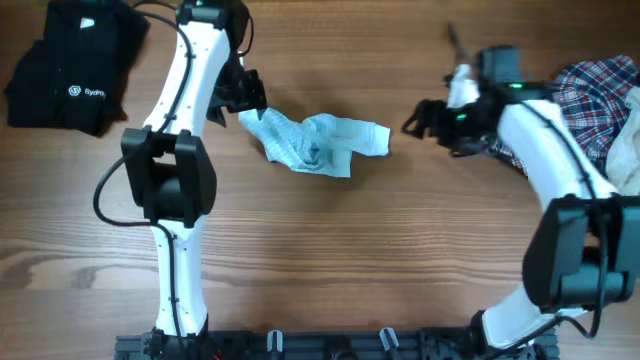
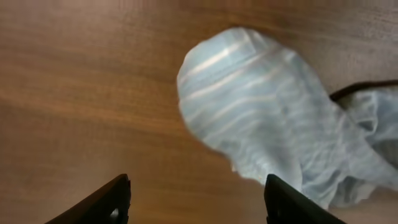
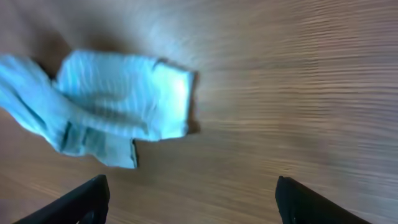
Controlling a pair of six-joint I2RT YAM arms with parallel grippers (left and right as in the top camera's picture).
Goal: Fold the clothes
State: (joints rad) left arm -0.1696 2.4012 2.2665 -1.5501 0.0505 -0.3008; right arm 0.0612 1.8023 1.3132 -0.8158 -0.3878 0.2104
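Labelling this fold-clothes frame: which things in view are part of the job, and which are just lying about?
Job:
- pale-blue striped garment, crumpled mid-table
- plaid shirt, right edge
- beige piece, beside the plaid
- black logo garment, far-left corner

Not the job:
- wooden table
- black rail along its near edge

Counter was wood, grain visible, smooth, low sheen. Blue garment was thin soft cloth, finely striped, matt. Plaid shirt was woven cloth, matt. Black garments looked matt cloth with white printed logo. Arm shells looked glossy white plastic.
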